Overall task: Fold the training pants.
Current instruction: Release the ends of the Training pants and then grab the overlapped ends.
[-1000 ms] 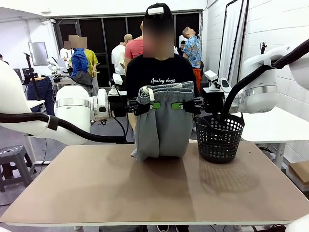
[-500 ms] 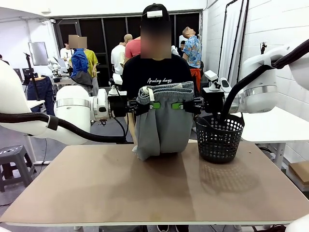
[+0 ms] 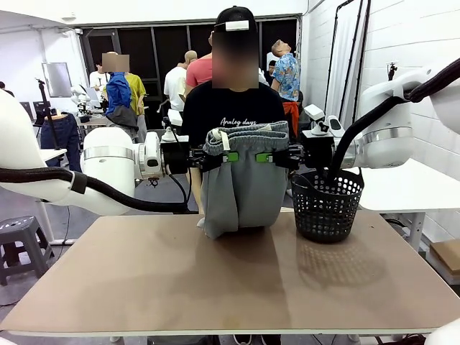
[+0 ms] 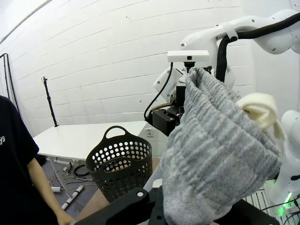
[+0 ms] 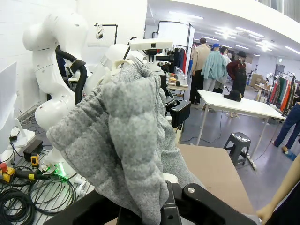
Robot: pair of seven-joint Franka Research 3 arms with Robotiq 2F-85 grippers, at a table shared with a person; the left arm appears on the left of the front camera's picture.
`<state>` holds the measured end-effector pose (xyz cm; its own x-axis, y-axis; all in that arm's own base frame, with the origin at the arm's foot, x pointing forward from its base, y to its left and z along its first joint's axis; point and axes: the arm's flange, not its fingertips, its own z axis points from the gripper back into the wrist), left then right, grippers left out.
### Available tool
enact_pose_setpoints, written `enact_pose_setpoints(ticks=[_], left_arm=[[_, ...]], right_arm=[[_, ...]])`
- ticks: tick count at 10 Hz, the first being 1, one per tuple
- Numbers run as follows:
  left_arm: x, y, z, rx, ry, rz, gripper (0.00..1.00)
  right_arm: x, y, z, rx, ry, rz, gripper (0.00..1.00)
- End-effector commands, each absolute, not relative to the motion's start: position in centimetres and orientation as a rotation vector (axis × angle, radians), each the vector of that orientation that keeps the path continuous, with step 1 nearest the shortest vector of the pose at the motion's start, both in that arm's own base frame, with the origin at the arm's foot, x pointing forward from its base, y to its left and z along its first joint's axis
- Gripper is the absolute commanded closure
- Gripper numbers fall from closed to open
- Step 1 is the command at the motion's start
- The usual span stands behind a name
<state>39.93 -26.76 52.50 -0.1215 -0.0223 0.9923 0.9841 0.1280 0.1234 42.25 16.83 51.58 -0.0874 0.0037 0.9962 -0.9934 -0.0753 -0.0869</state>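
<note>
The light grey training pants [image 3: 241, 187] hang by their gathered waistband above the far side of the table, legs drooping so the lower end touches the tabletop. My left gripper [image 3: 228, 156] is shut on the waistband's left part and my right gripper [image 3: 264, 157] is shut on its right part, the two close together. In the left wrist view the bunched grey training pants [image 4: 215, 150] rise from between my fingers, with a cream drawstring end beside them. The right wrist view has the training pants [image 5: 126, 140] bunched in my jaws.
A black mesh basket [image 3: 327, 203] stands on the table's far right, just right of the hanging cloth. A person in a black T-shirt [image 3: 233, 108] stands directly behind the pants at the far edge. The brown tabletop [image 3: 230, 280] stretches toward the near edge.
The hanging legs have swung slightly; the lower end has shifted a little. Both grippers stay in place, shut on the waistband.
</note>
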Motion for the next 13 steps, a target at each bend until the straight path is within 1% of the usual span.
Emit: enact_pose_setpoints(ticks=[1,13], left_arm=[[39.58,-26.84,52.78,-1.035,-1.352,-1.21,1.0],[39.58,-26.84,52.78,-1.035,-1.352,-1.21,1.0]], right_arm=[[41.81,16.75,51.62,1.229,-1.263,1.322,1.0],[41.81,16.75,51.62,1.229,-1.263,1.322,1.0]])
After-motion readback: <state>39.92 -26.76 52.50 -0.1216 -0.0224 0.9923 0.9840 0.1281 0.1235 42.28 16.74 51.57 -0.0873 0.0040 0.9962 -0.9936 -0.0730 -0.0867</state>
